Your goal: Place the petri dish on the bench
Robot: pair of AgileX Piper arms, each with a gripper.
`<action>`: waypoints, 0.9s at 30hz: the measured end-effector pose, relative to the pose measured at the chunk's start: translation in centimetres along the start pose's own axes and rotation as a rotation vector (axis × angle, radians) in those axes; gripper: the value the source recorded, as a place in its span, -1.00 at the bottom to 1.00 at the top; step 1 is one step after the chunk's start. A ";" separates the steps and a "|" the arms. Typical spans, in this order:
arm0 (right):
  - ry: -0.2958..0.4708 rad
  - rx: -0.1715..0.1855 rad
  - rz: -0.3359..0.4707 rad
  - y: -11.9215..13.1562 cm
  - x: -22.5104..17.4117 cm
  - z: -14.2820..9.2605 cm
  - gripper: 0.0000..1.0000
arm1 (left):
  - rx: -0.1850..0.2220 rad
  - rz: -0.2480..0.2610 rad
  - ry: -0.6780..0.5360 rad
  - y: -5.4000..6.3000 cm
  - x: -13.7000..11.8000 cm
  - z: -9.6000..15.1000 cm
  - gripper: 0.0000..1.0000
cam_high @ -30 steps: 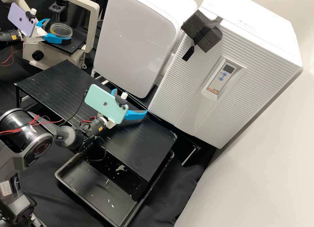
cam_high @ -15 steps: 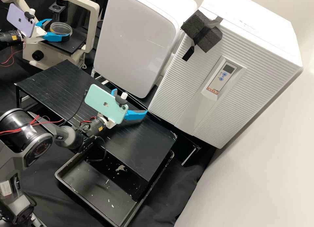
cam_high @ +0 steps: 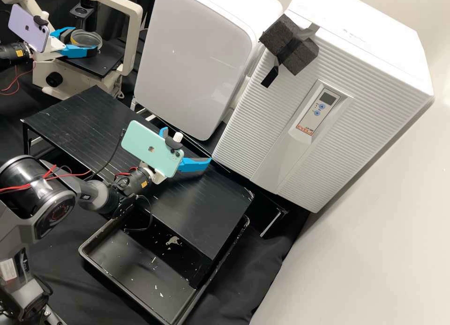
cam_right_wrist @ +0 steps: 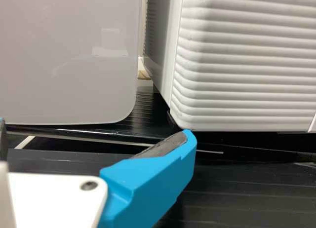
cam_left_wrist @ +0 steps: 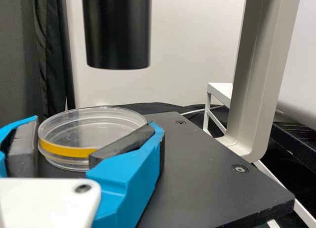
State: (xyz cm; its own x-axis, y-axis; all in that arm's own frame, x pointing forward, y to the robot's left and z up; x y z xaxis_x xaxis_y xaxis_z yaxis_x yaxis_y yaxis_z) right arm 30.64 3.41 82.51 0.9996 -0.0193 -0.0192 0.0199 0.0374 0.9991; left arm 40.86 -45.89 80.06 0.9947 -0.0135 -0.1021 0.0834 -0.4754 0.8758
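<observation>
At the upper left of the high view, my left gripper [cam_high: 83,40] is shut on the clear petri dish [cam_high: 87,37], over the microscope's black stage [cam_high: 105,62]. In the left wrist view, the gripper [cam_left_wrist: 96,123] has its pads against opposite sides of the dish [cam_left_wrist: 89,124], which has a yellow band. Whether the dish touches the stage, I cannot tell. My right gripper [cam_high: 186,147] stands open and empty above the black slatted bench [cam_high: 89,116]; its own wrist view shows this gripper [cam_right_wrist: 96,128] facing the white cabinets.
Behind the bench are a smooth white cabinet [cam_high: 192,58] and a ribbed one [cam_high: 276,128]. A black tray [cam_high: 136,273] lies below the bench's near side. The microscope's pale frame [cam_high: 133,39] rises beside the stage, and a black cylinder [cam_left_wrist: 117,30] hangs above it.
My left gripper and the dish have shifted together slightly toward the upper left of the high view. The right arm has kept still.
</observation>
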 end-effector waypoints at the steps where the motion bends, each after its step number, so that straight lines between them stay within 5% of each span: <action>1: 0.000 0.000 0.000 0.0 0.0 0.0 1.00 | 0.002 -0.001 -0.002 0.0 0.0 0.0 -1.00; 15: 0.000 0.000 0.000 0.0 0.0 0.0 1.00 | 0.006 -0.007 -0.032 0.2 -2.0 0.5 -1.00; 27: 0.000 0.000 0.000 0.0 0.0 0.0 1.00 | 0.134 -0.079 -0.301 -0.5 -7.2 6.0 -1.00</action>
State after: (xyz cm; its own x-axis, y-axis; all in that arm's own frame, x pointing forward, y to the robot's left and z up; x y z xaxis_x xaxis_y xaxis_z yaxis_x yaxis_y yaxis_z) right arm 30.64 3.41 82.51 0.9996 -0.0193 -0.0192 0.0199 0.0374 0.9991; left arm 33.28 -50.81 77.54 0.9216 -0.2214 -0.3189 0.1306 -0.5967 0.7918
